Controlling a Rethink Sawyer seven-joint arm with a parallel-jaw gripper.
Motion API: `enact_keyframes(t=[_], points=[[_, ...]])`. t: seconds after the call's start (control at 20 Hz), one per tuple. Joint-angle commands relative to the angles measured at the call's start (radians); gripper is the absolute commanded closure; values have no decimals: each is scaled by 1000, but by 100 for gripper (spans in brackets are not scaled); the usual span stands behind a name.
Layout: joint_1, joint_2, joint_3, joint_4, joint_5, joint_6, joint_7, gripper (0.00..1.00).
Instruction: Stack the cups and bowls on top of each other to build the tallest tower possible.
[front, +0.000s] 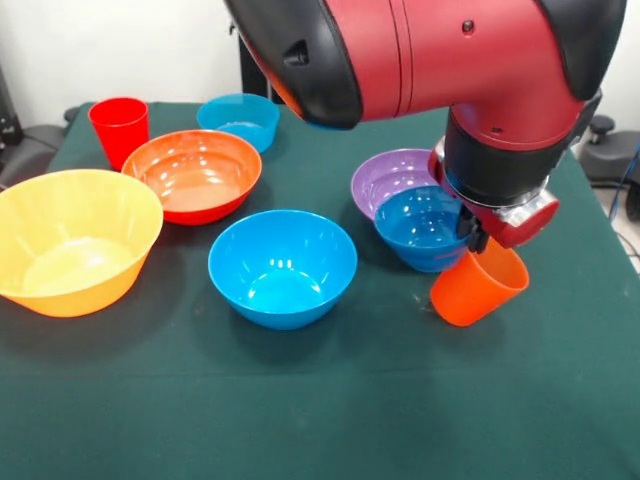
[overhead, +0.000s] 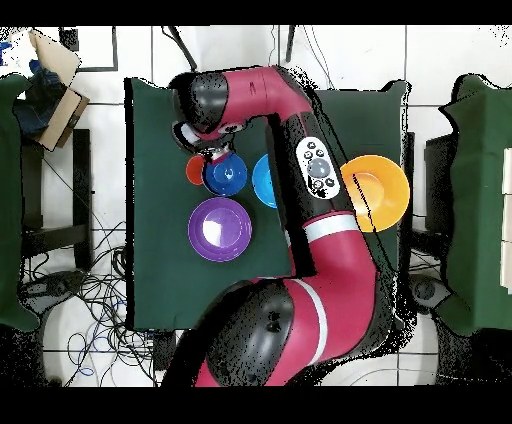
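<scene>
Green table (front: 330, 400), orange cup (front: 478, 287) tilted, mouth upper-right

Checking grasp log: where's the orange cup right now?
Front view: the orange cup hangs tilted in the gripper at right, just beside the small blue bowl that is held up in front of the purple bowl.

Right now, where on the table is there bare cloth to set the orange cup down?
Bare cloth runs along the table's camera-side edge, in front of the yellow bowl, medium blue bowl and orange cup held tilted at the gripper. Crowded: the red cup, orange-red bowl and teal bowl cluster, and the purple bowl behind the held-up small blue bowl.
</scene>
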Motion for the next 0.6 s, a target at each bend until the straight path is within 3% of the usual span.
enact_keyframes(t=[0.05, 0.6], points=[[27, -2, -140, -47, 22, 45, 159, 100], [53, -13, -218, -46, 55, 48, 116, 100]])
